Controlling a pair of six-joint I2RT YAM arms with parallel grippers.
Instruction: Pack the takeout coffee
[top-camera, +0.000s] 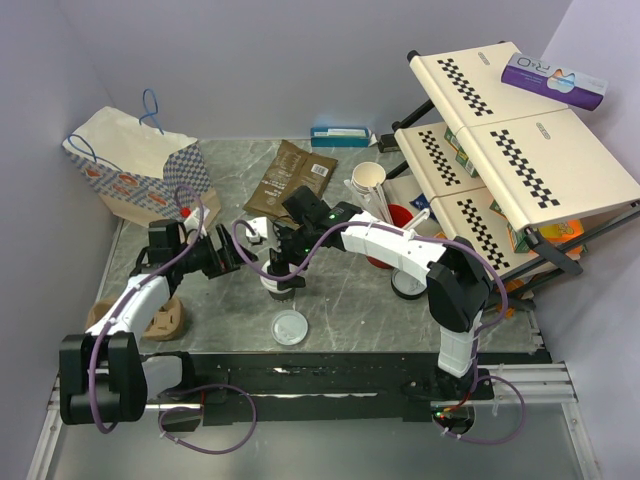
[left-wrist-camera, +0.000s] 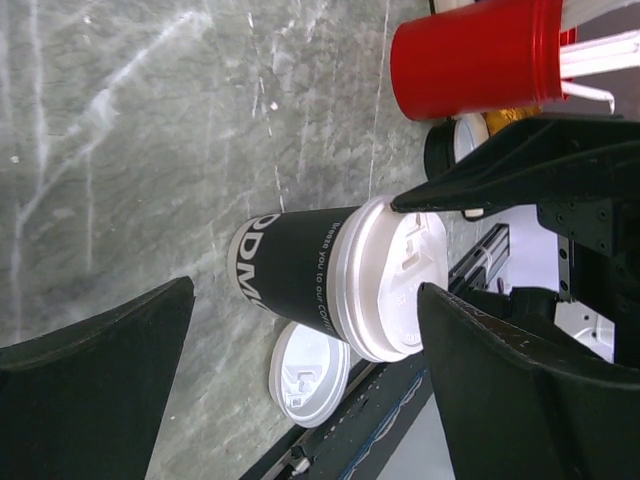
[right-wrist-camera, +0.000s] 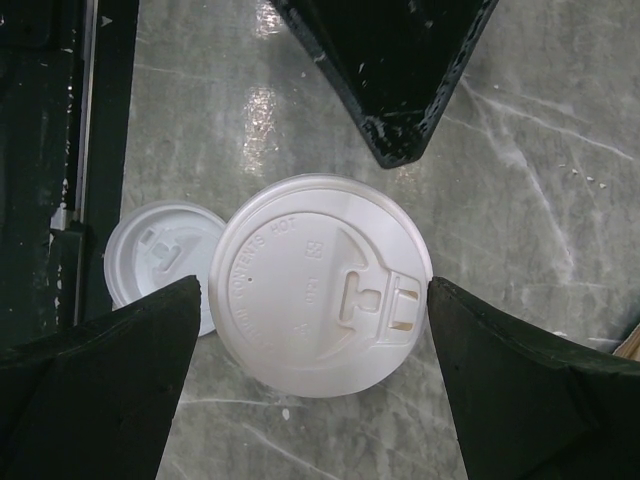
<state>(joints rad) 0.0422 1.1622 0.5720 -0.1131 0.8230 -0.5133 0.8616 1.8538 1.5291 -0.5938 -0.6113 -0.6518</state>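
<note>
On veined grey tabletop (left-wrist-camera: 150, 120), black cup (left-wrist-camera: 290, 270), round white lid (left-wrist-camera: 395, 275).

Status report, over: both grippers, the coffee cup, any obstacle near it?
Left gripper open, short of the coffee cup. Right gripper open, astride its lid. Cup upright, lid on. Spare lid close beside it.

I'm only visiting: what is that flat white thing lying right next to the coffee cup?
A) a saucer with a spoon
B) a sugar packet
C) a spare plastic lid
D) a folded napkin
C: a loose white lid with a moulded sip tab lies flat on the table beside the lidded coffee cup.
</note>
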